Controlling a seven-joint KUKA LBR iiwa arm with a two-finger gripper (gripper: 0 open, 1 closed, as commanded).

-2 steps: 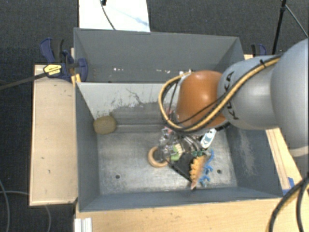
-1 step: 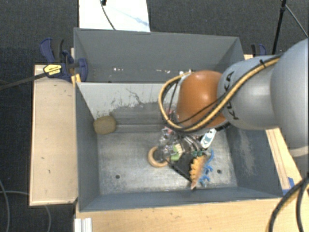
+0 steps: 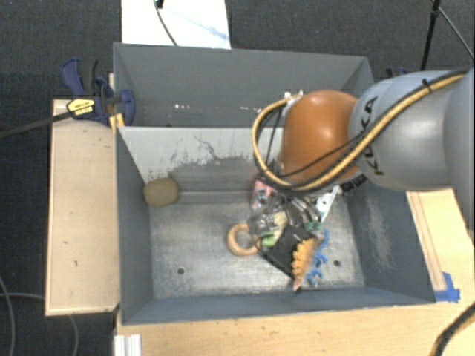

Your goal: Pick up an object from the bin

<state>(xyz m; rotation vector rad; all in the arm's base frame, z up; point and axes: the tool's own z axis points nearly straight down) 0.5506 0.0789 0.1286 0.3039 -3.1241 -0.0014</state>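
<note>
Camera view: the grey metal bin [image 3: 185,154] has scuffed, scratched walls and a dull floor. The arm's [image 3: 415,136] smooth orange dome [image 3: 319,132], looped with cables, hangs right of centre. Beneath it the jaws are sunk into a small heap; whether they are open or closed cannot be told. Nearest lie a pale wooden ring [image 3: 241,240], a flat black piece [image 3: 280,252], a toothed yellow-orange piece [image 3: 301,258] and a blue scrap [image 3: 319,262]. A rounded tan lump [image 3: 161,192] sits apart, centre left.

A tan ball [image 3: 161,192] lies far left; a wooden ring [image 3: 231,241], black block [image 3: 280,254] and blue piece [image 3: 319,260] lie near, right.
</note>
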